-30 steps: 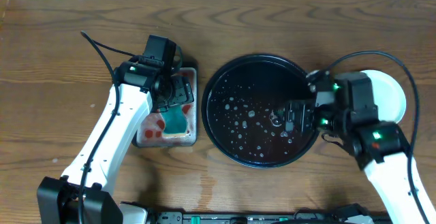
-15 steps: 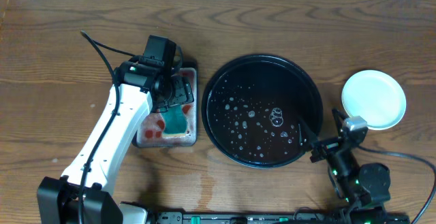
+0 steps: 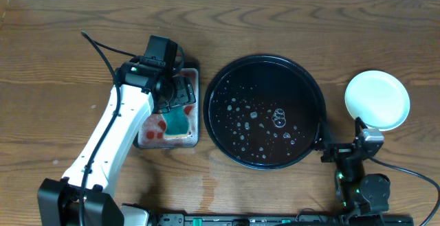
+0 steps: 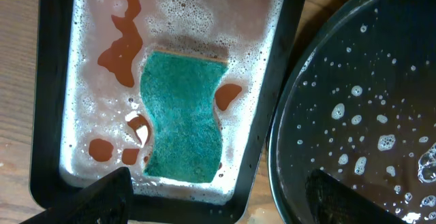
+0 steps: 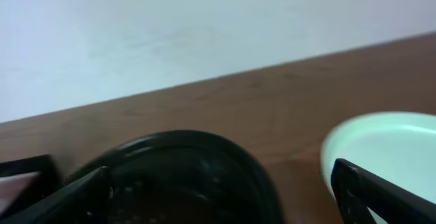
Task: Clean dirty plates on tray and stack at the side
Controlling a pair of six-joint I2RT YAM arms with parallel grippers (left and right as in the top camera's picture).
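The large round black tray (image 3: 265, 64) holds only soap bubbles and water drops; no plate lies on it. It also shows in the left wrist view (image 4: 354, 81) and the right wrist view (image 5: 184, 163). A pale mint-white plate (image 3: 377, 100) sits on the table to the tray's right, also in the right wrist view (image 5: 388, 142); I cannot tell how many plates lie under it. My left gripper (image 3: 175, 97) is open and empty above the small rectangular tray (image 4: 289, 67), its jaws (image 4: 218, 203) wide apart. My right gripper (image 3: 347, 149) is open and empty (image 5: 225, 203), raised above the table, between tray and plate.
A green sponge (image 4: 182, 115) lies in reddish soapy water in the rectangular tray (image 3: 141, 140), left of the round tray. Brown wooden table all around. A white wall runs along the table's far edge (image 5: 204, 26).
My right arm has pulled back from over the round tray's right side to the table's front edge, uncovering the plate. The left arm has not moved.
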